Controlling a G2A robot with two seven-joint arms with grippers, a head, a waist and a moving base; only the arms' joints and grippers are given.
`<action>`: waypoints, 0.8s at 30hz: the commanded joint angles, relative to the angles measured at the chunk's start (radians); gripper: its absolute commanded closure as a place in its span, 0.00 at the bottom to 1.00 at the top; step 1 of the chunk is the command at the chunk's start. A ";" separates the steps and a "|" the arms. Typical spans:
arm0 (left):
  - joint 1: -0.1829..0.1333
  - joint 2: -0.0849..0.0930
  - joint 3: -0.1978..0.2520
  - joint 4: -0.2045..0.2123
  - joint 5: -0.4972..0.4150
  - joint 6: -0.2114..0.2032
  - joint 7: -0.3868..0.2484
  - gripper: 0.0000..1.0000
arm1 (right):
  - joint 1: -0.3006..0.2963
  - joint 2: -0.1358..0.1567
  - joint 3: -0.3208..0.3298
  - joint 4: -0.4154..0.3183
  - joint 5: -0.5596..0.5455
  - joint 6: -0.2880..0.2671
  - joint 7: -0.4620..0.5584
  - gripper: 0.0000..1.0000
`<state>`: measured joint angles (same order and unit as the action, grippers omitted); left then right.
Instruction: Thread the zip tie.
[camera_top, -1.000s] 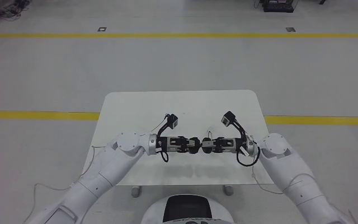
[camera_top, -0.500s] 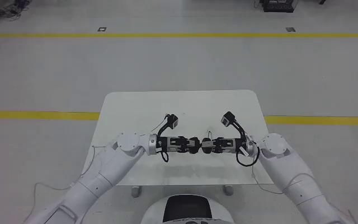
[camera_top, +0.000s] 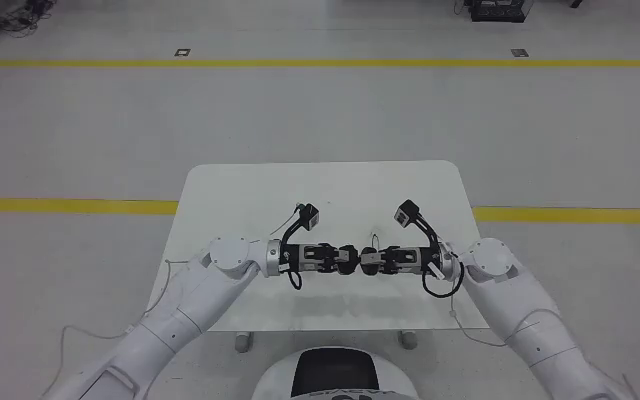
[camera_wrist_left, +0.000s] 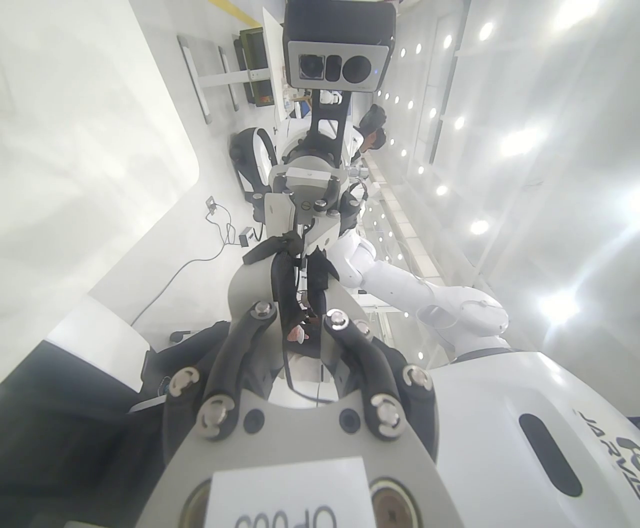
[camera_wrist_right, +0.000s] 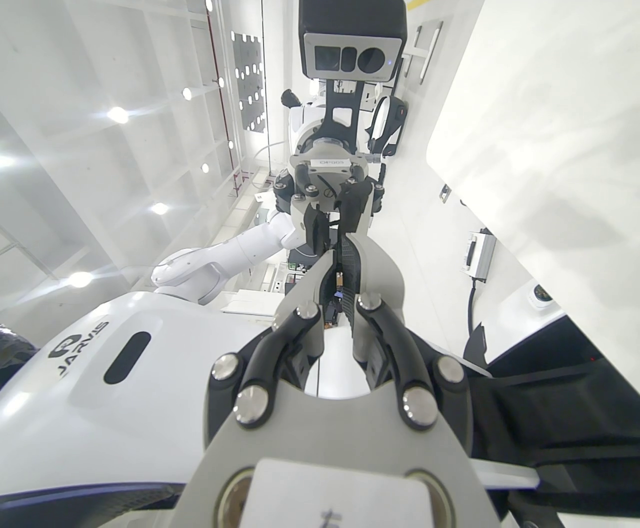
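Observation:
Above the front half of the white table (camera_top: 250, 190), my left gripper (camera_top: 350, 257) and right gripper (camera_top: 366, 258) meet tip to tip. The zip tie (camera_top: 375, 242) is a thin black strip that shows as a small loop just above where they meet. In the left wrist view the left gripper (camera_wrist_left: 299, 270) has its fingers close together on the strip (camera_wrist_left: 286, 360), which trails back between them. In the right wrist view the right gripper (camera_wrist_right: 336, 255) has its fingers pressed together on the tie. A short piece of the tie (camera_wrist_right: 334, 219) crosses between the left gripper's black pads (camera_wrist_right: 312, 227) beyond.
Both forearms lie level over the table's front edge (camera_top: 320, 330). Yellow floor lines (camera_top: 90, 206) run past the table on either side. Cables (camera_wrist_left: 200, 260) and a power brick (camera_wrist_right: 479, 257) lie on the floor beside the table.

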<state>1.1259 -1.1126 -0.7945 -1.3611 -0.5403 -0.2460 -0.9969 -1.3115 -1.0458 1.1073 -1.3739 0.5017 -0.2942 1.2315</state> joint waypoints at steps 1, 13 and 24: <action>-0.001 0.000 0.001 0.000 0.000 0.000 0.000 0.93 | 0.001 0.000 -0.001 0.000 0.000 0.001 0.000 1.00; -0.003 0.001 0.004 0.008 -0.003 -0.009 -0.006 1.00 | 0.001 0.000 0.002 0.012 0.018 0.008 -0.023 0.00; -0.003 0.004 -0.001 0.006 0.012 -0.029 -0.005 1.00 | -0.009 0.005 0.034 0.020 0.059 0.008 -0.021 0.00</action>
<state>1.1233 -1.1089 -0.7940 -1.3515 -0.5321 -0.2668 -0.9999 -1.3207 -1.0405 1.1418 -1.3536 0.5607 -0.2859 1.2107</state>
